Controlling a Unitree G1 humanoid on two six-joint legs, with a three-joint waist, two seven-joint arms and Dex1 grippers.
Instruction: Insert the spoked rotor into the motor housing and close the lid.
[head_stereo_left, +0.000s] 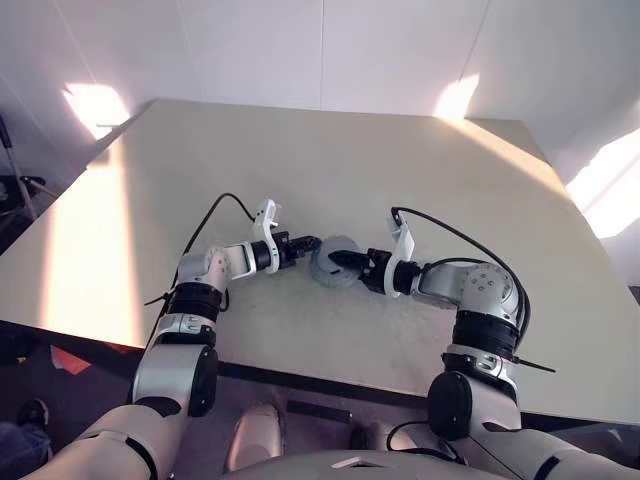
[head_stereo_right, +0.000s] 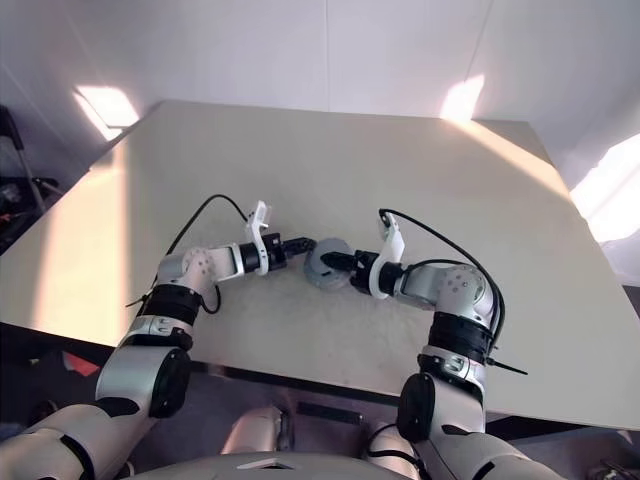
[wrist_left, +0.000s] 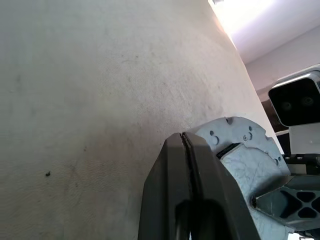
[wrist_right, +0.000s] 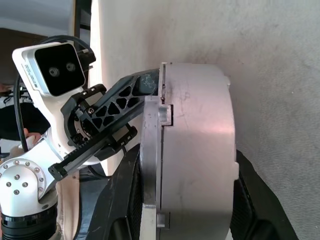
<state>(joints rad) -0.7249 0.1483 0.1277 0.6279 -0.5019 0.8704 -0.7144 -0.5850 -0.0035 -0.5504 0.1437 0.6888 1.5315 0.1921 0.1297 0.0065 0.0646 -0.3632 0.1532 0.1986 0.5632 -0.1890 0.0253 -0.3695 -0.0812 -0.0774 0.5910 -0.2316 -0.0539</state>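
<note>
i judge the housing (wrist_right: 200, 150) a stiff, heavy, slick metal puck: right claw (head_stereo_left: 345, 262) clamps its flat faces, left claw (head_stereo_left: 305, 243) pressed together against the lid (wrist_left: 240, 150).

We are seeing the motor housing (head_stereo_left: 334, 260) sitting near the middle of the surface (head_stereo_left: 400, 170), between our left end effector (head_stereo_left: 303, 243) on its left and our right end effector (head_stereo_left: 340, 262) on its right, the lid (wrist_right: 150, 165) lying against it.
</note>
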